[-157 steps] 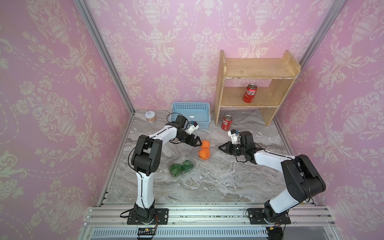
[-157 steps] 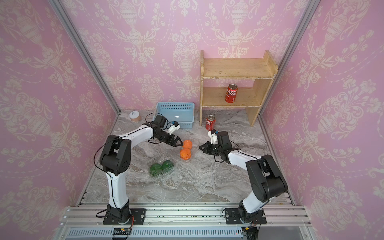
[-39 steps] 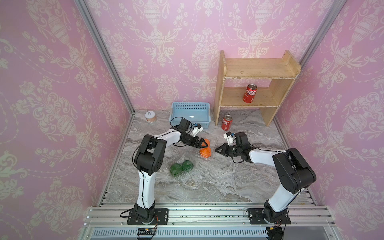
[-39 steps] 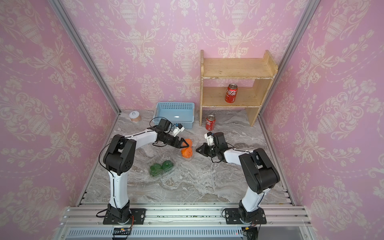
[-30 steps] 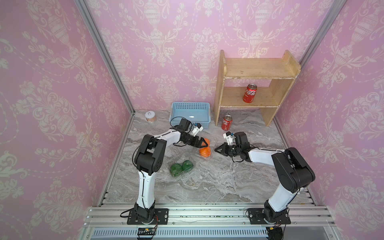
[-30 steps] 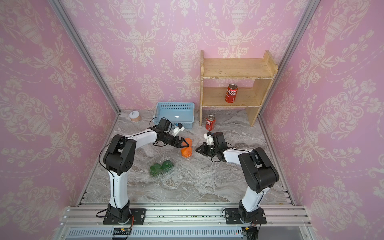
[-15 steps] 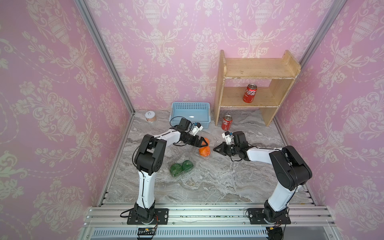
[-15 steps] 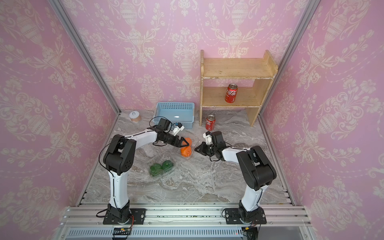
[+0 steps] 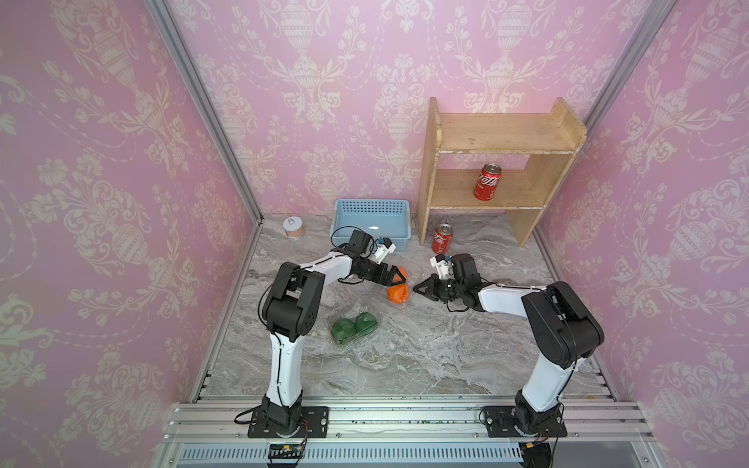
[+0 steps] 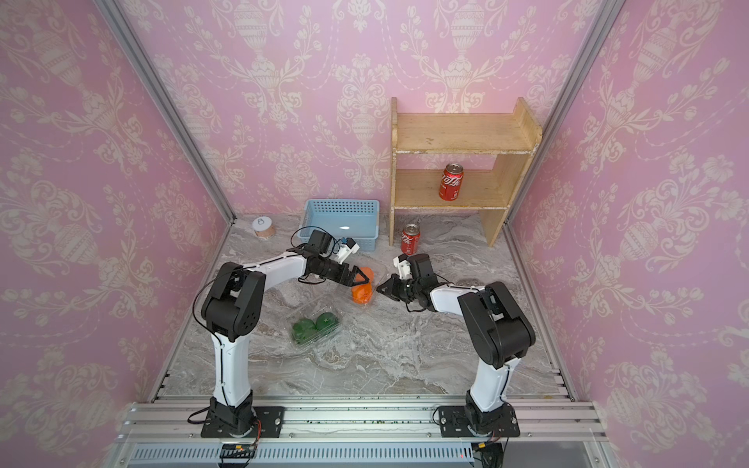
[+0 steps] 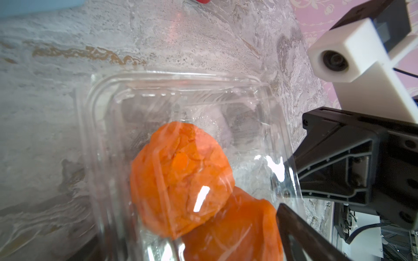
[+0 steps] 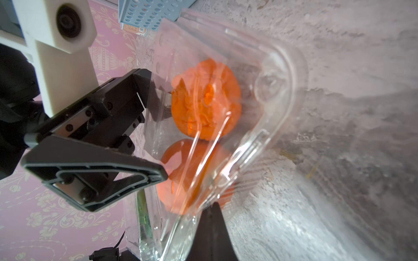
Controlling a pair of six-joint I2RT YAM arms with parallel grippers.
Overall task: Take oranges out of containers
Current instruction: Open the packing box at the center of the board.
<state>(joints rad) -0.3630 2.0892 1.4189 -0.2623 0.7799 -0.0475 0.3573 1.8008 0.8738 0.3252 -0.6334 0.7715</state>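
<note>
Currently my right tool [image 9: 416, 288] is pinched shut on the clear container [image 11: 172, 78] rim; left tool [image 9: 399, 276] jaws straddle it, grip unclear. Two oranges [image 11: 181, 162] inside.

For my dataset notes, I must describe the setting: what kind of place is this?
Probably a staged robot test booth, not a real home: pink wallpaper panels stand in metal frames, robot arms are bolted to an aluminium rail, and a wooden shelf sits on a marble-look tabletop.

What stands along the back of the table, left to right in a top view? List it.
small jar → blue basket → lower cola can on the table → upper cola can on the shelf
</note>
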